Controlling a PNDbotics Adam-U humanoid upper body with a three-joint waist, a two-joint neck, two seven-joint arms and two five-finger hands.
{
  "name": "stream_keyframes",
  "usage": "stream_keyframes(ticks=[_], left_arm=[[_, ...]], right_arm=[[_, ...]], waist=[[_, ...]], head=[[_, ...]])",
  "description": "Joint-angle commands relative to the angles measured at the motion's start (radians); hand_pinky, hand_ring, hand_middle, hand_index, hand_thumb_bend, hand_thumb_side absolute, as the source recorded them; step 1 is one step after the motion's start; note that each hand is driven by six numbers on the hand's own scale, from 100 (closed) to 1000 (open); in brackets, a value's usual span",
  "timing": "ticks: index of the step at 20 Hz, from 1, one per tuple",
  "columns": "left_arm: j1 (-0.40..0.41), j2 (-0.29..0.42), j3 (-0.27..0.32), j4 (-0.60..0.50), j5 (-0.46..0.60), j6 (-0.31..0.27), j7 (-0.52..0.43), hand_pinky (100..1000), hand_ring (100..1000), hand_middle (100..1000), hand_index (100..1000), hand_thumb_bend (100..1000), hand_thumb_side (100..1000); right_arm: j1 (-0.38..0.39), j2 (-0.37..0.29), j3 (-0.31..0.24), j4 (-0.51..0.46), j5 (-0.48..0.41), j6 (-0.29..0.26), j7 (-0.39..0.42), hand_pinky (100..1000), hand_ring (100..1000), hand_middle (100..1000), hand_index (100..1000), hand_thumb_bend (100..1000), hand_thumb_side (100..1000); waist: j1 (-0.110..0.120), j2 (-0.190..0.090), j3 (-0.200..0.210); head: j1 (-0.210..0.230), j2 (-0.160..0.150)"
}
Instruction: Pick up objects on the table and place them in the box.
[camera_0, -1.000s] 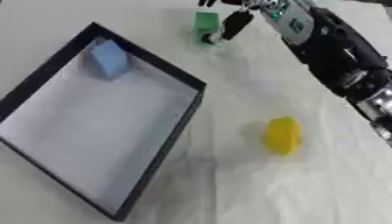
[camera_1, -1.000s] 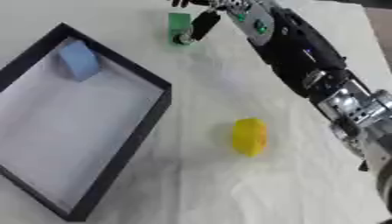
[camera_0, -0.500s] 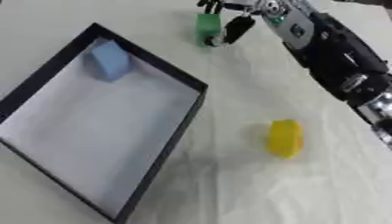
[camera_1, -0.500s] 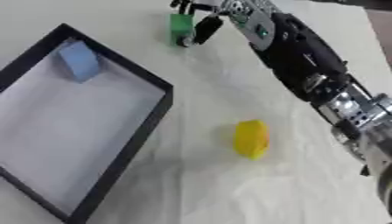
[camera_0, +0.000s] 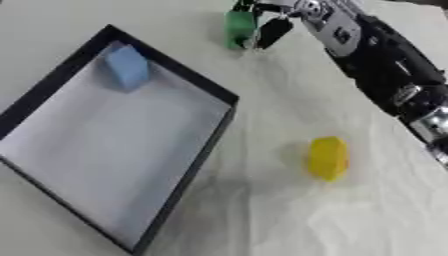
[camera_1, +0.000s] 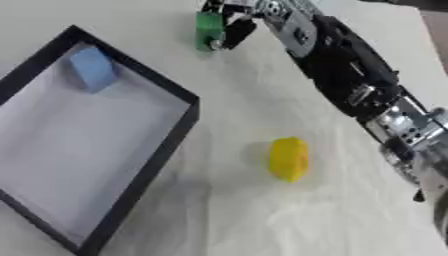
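- Right hand (camera_0: 278, 20) reaching in from the upper right, at the far edge of the table (camera_0: 262, 210), fingers curled around the green block (camera_0: 237, 27), thumb dark against the block's right side.
- Green block upright at the top of the view, well to the right of the box's far corner; lifted or resting on the cloth, impossible to tell.
- Black-rimmed box (camera_0: 184, 195) on the left, set askew, pale floor inside.
- 1 blue block (camera_0: 128, 67) inside the box, close to its far corner.
- 1 yellow object (camera_0: 328, 157) on the table, right of the box, apart from its rim, well short of the green block.
- Right arm (camera_1: 350, 75) black with silver joints, stretched diagonally across the right side.
- Left hand out of sight in both views.
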Motion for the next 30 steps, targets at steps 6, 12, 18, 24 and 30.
stream_keyframes(ticks=[6, 12, 18, 24, 30], left_arm=[[-0.001, 0.049, 0.018, -0.005, -0.003, 0.001, 0.000, 854, 712, 807, 822, 137, 553], [0.005, 0.053, 0.015, -0.002, -0.003, 0.001, -0.003, 854, 713, 807, 822, 137, 550], [0.009, 0.057, 0.019, 0.003, -0.001, -0.001, 0.001, 854, 716, 807, 823, 146, 538], [-0.010, 0.065, 0.022, 0.026, -0.002, -0.003, 0.003, 852, 719, 807, 824, 166, 511], [-0.005, 0.068, 0.021, 0.052, -0.002, 0.000, -0.008, 851, 721, 806, 825, 174, 500]], right_arm=[[-0.015, -0.070, -0.018, -0.074, -0.065, 0.014, -0.022, 836, 606, 577, 754, 136, 274], [-0.010, -0.110, -0.037, -0.201, -0.166, 0.027, -0.067, 831, 577, 498, 696, 100, 220], [-0.019, -0.130, -0.062, -0.329, -0.277, 0.072, -0.119, 816, 532, 464, 671, 100, 171], [-0.041, -0.141, -0.047, -0.482, -0.307, 0.094, -0.168, 786, 528, 461, 658, 131, 168], [-0.054, -0.138, 0.001, -0.622, -0.295, 0.098, -0.187, 765, 536, 463, 649, 224, 203]], waist=[[0.007, -0.029, -0.016], [0.013, -0.048, -0.033], [0.023, -0.072, -0.054], [0.041, -0.115, -0.085], [0.065, -0.160, -0.126]], head=[[0.007, 0.018], [0.017, 0.031], [0.025, 0.053], [0.047, 0.060], [0.081, 0.060]])
